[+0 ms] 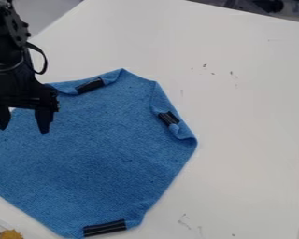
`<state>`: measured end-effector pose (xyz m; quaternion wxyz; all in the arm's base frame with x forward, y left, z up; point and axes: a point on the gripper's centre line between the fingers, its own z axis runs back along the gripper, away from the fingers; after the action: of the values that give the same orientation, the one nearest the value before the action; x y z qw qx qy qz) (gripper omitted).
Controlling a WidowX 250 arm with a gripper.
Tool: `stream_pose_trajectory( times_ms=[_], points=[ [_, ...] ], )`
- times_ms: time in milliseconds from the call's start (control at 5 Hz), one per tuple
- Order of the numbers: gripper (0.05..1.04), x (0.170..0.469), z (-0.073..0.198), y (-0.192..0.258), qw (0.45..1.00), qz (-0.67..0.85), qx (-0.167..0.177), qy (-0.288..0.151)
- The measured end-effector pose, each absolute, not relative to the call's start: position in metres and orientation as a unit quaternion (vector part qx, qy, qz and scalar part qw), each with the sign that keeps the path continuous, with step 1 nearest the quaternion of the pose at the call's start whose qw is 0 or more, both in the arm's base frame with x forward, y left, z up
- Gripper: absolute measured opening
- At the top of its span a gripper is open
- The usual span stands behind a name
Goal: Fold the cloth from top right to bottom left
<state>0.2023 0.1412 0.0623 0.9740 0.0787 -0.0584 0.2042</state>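
Black two-finger gripper (23,130) spread wide, empty; I should pinch the blue, angular fabric cloth (102,154) low at top right (shallow grips slip).

The pincer (23,130) (fingers (45,120) wide apart) hangs pointing down

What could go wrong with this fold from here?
The open gripper hangs over the left part of the blue cloth, away from its right corner, so it might grasp the wrong spot. The right edge already curls beside a black strip and may bunch. The cloth could land on the orange object.
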Motion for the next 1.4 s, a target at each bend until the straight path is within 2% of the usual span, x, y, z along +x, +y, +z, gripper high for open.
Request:
stream_pose_trajectory(
  times_ms=[200, 600, 1200, 1400],
  points=[
    [0.999, 0.202, 0.057, 0.14, 0.974, 0.207, 0.074, -0.049],
    [0.999, 0.239, 0.065, 0.104, 0.98, 0.165, 0.098, -0.054],
    [0.999, 0.288, 0.083, 0.014, 0.984, 0.132, 0.105, -0.055],
    [0.999, 0.31, 0.067, 0.002, 0.983, 0.13, 0.114, -0.06]
  ],
)
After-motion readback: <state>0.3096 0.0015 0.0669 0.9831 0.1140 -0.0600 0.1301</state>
